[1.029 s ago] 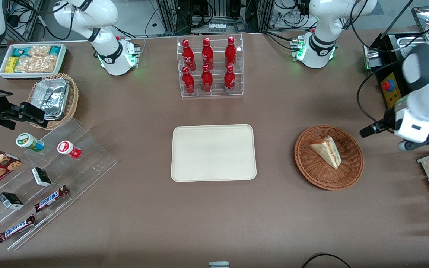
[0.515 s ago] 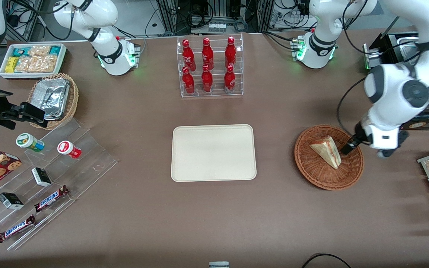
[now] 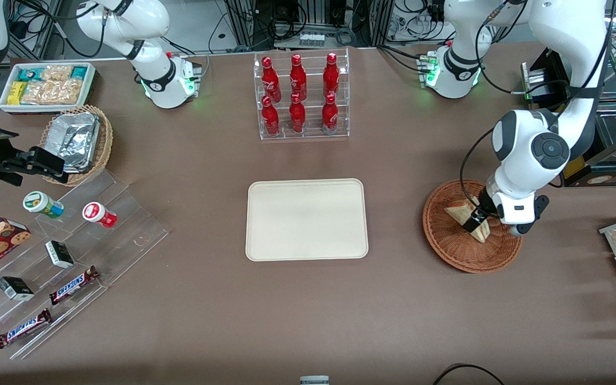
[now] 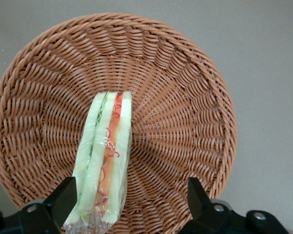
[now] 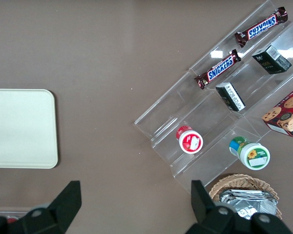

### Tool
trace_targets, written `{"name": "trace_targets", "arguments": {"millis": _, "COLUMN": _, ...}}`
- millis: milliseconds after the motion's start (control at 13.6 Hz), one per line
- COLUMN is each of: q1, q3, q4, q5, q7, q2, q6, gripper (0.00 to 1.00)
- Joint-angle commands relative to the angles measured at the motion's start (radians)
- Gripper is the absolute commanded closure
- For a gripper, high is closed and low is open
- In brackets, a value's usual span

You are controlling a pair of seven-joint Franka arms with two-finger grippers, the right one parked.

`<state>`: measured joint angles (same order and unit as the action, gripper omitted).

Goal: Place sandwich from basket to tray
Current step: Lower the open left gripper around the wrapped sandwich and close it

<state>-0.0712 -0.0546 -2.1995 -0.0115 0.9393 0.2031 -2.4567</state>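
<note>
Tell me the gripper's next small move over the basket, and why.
Probably shift sideways to centre, then lower. The gripper hangs open above the wicker basket, but the sandwich lies close to one finger, with a wide gap to the other. It is not yet gripped, and the tray has nothing on it.

The left arm has swung in from the working arm's end of the table toward the basket (image 3: 472,226); a second ago its gripper (image 3: 474,220) hung clear of the rim, half a second ago it reached the sandwich's (image 4: 103,161) edge; now it sits over the sandwich, fingers (image 4: 63,197) spread wide with the wedge beside one of them.
</note>
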Motion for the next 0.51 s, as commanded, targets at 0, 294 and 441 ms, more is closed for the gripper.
{"name": "trace_targets", "arguments": {"millis": 0, "q1": -0.015, "q3": 0.007, "q4": -0.029, "q5": -0.016, "q7": 0.03, "q2": 0.003, "q6": -0.019, "gripper": 0.0}}
{"name": "trace_targets", "arguments": {"millis": 294, "q1": -0.013, "q3": 0.007, "q4": -0.048, "q5": -0.018, "q7": 0.05, "q2": 0.018, "q6": -0.053, "gripper": 0.0}}
{"name": "trace_targets", "arguments": {"millis": 441, "q1": -0.015, "q3": 0.007, "q4": -0.049, "q5": -0.019, "q7": 0.056, "q2": 0.036, "q6": -0.053, "gripper": 0.0}}
